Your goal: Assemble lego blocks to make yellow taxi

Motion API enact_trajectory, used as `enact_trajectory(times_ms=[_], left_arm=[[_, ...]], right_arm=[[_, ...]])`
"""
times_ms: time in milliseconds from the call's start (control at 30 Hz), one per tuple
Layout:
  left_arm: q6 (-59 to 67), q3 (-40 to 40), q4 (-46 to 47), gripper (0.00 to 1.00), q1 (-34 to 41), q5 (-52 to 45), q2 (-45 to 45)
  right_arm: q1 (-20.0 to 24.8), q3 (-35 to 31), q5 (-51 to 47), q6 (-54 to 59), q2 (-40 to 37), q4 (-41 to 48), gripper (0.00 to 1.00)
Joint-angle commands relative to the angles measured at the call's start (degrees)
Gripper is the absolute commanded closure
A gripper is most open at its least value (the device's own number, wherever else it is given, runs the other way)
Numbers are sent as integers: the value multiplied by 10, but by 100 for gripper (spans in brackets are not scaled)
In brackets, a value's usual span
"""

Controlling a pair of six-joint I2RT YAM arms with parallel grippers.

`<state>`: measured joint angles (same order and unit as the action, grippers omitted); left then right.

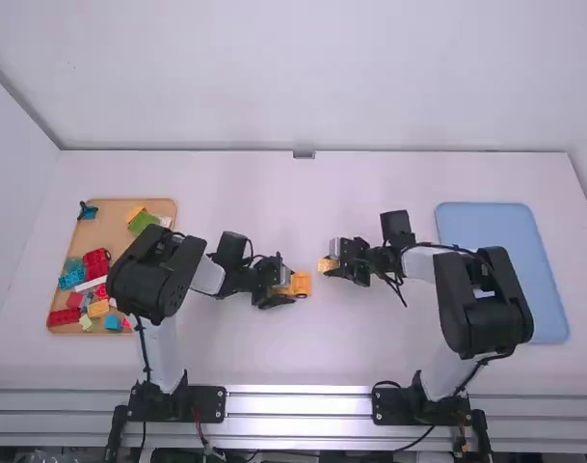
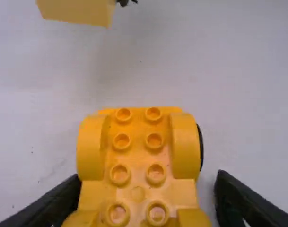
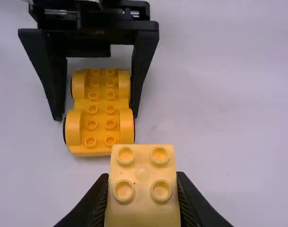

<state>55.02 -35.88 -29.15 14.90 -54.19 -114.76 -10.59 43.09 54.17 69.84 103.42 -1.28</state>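
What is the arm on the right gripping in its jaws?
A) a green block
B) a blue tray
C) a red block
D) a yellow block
D: the right arm's jaws are closed on the sides of a yellow block, four round studs showing on its top.

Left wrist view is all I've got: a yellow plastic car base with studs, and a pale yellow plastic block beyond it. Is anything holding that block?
Observer: Yes, the black two-finger right gripper has that pale yellow plastic block clamped between its fingers.
Operator: And where are the spare pieces?
Observer: The loose multicoloured plastic blocks lie on a tan rectangular tray at the table's left side, in the high view.
Operator: Anything over at the other side?
Observer: A light blue rectangular tray lies there, beside the right arm.
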Motion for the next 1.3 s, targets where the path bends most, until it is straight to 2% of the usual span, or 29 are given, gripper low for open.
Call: enact_trajectory(times_ms=[0,33,67,133,333,467,700,967,1267], left_arm=[[-1,-2,5,40,2,37,-9],[-1,-2,2,47,1,37,-9],[-2,-2,1,48,0,37,-9],[-2,-3,-8,59,-2,40,-9],[-2,-16,-5,63,2,41,-9],[-1,-21,6,66,-2,41,-9],[36,-19,48,71,0,28,-9],[30,-11,37,69,-1,26,-9],[29,-12,38,69,5,26,-9]], right_arm=[[-7,0,-2,-6,-7,2,92],[-10,0,-2,-6,-7,2,94],[-12,0,-2,-6,-7,2,94],[-26,-2,0,-6,-7,2,96],[-73,-8,-1,-8,-2,-24,98],[-94,-7,-15,-47,25,-64,98],[-96,-4,-11,-56,47,-92,98],[-99,22,-16,-56,48,-38,95],[-110,23,-45,-82,52,-57,94]])
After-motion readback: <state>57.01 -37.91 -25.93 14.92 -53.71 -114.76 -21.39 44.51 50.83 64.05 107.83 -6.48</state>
